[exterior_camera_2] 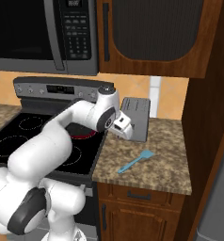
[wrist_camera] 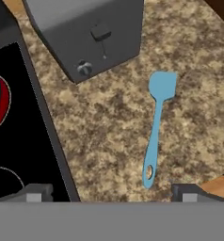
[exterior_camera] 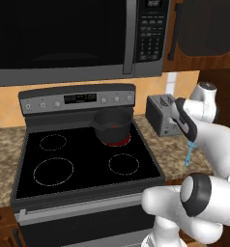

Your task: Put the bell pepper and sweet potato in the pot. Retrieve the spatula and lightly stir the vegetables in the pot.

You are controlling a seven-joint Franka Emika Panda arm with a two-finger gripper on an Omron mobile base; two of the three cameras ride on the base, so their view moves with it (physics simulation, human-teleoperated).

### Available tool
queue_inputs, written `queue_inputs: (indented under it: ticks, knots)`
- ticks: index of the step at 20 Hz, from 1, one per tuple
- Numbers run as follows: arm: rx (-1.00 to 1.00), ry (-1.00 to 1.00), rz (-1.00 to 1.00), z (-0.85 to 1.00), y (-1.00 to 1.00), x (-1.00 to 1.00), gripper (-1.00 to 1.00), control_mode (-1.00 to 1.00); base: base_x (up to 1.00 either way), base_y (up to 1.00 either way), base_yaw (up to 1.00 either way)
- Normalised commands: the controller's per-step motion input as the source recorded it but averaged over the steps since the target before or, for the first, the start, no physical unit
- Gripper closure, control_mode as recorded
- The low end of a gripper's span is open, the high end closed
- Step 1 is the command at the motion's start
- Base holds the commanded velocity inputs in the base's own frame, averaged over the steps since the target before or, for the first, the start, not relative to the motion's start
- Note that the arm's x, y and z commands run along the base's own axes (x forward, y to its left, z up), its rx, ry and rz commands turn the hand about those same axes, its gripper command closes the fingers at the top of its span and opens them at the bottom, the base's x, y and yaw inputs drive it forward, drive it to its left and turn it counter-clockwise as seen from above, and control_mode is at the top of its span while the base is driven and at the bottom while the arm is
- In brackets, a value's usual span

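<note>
Currently the gripper [wrist_camera: 109,190] hovers with jaws wide apart, holding nothing. Spatula [wrist_camera: 156,127] lies flat on the counter [wrist_camera: 109,127] between and beyond them, toaster [wrist_camera: 85,33] further ahead

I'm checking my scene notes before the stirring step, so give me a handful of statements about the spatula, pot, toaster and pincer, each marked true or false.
1. The spatula lies flat on the granite counter. True.
2. The spatula is already inside the pot. False: it lies on the counter, to the right of the stove.
3. The pot sits on a glowing red burner. True.
4. The pincer is closed around the spatula handle. False: its jaws are open and hold nothing, hovering above the counter.
5. The toaster stands on the counter between the stove and the spatula. True.
6. The pot rests on the front left burner. False: it is on the back right one.
</note>
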Motion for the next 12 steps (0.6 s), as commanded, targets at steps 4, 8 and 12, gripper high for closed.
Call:
queue_inputs:
  ticks: [4, 8, 12]
  knots:
    - [0.0, 0.35, -0.15, -0.86, -0.9, 0.05, -1.0, -1.0, 0.0, 0.0, 0.0]
    - [0.0, 0.24, -0.01, -0.67, -0.37, -0.03, -1.0, -1.0, 0.0, 0.0, 0.0]
    - [0.01, 0.02, -0.01, -0.36, -0.03, 0.0, -1.0, -1.0, 0.0, 0.0, 0.0]
